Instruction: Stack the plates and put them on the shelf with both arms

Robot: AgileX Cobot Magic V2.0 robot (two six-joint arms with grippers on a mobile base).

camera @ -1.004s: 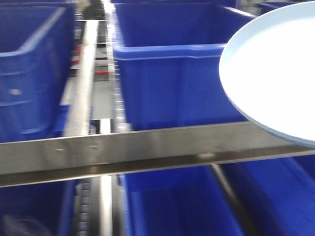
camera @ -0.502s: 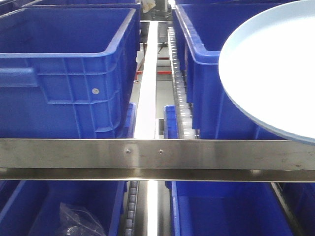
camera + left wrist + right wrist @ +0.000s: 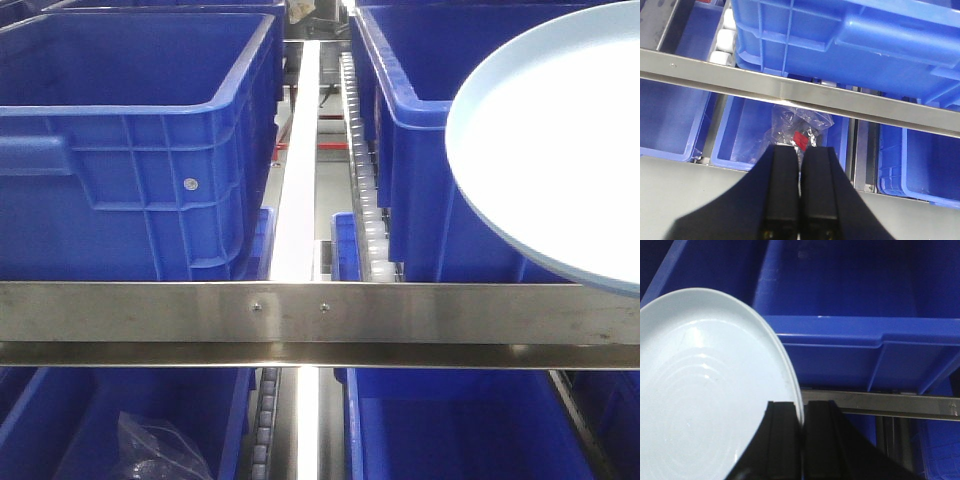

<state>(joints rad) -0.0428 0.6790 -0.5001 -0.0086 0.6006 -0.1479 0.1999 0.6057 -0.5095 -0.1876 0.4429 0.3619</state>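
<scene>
Plate [image 3: 560, 150]: pale bluish-white, held up at the right edge of the front view, its lower rim overlapping the shelf rail.
Right gripper [image 3: 802, 432]: fingers pinched on the plate's rim, bottom centre of its wrist view.
Left gripper [image 3: 801, 187]: fingers pressed together, holding nothing, bottom centre of its view.
Shelf [image 3: 150, 315]: steel front rail across the lower frame, blue crates [image 3: 130, 150] above and below it.
Plastic bag [image 3: 800, 127]: lying in a lower crate, just past the left fingers.

The shelf's front rail [image 3: 320, 312] runs across the front view, with crates [image 3: 130, 150] above and behind it and more below. A plate [image 3: 560, 150] sits at right, above the rail, before the right-hand crate. A roller track [image 3: 365, 180] runs between the upper crates.
</scene>
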